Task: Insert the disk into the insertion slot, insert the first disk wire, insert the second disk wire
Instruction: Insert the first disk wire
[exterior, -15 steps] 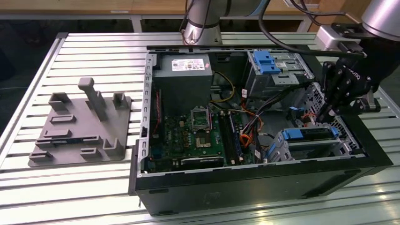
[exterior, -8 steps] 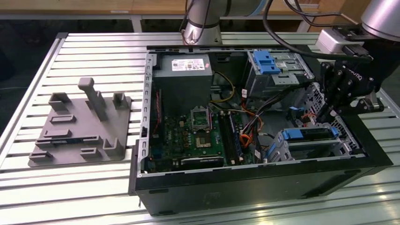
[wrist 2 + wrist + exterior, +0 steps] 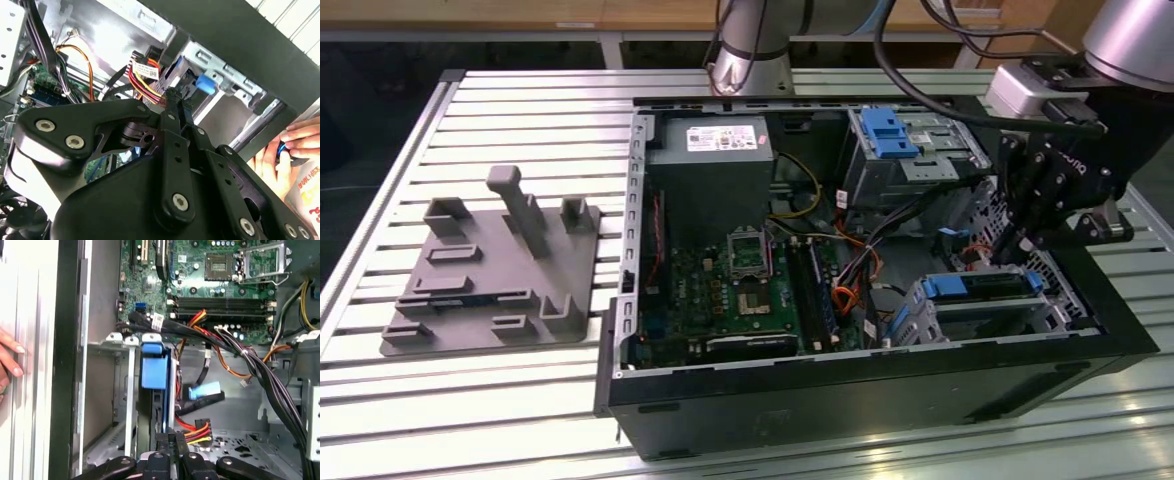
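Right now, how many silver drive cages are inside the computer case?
2. The taller cage, with a blue latch, stands beside the power supply; the lower cage, holding the blue-framed disk, sits by the gripper. More may hide behind cables.

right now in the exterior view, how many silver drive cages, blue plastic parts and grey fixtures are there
Perforated silver metal drive cages: 2, a taller cage and the lower insertion slot
Bright blue plastic parts: 3, a latch, the disk's carrier and a cable connector
Grey moulded plastic fixtures: 1
Total: 6
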Controlling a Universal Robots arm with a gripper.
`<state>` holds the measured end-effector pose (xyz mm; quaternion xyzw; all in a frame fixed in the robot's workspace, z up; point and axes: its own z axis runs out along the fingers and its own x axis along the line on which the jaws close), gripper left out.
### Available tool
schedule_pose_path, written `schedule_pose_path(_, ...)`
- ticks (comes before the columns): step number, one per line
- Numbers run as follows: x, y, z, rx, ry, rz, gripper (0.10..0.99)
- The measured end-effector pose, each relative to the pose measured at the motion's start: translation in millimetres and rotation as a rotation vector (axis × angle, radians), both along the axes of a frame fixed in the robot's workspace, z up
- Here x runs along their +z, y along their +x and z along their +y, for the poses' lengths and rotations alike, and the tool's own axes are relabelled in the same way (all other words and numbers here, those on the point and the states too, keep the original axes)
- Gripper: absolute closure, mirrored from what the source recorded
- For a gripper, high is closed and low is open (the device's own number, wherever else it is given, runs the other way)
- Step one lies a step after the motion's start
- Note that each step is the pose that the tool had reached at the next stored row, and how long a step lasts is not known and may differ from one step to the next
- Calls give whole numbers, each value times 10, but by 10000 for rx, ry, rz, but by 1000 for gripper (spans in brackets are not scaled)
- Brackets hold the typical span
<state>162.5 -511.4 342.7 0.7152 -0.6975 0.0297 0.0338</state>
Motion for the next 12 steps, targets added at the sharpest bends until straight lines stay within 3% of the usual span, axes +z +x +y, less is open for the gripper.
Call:
schedule_pose_path(4, -1, -6, -54, 1, 8, -4, 918)
schedule_pose_path(12, -3, 2, -57, -2, 16, -4, 918)
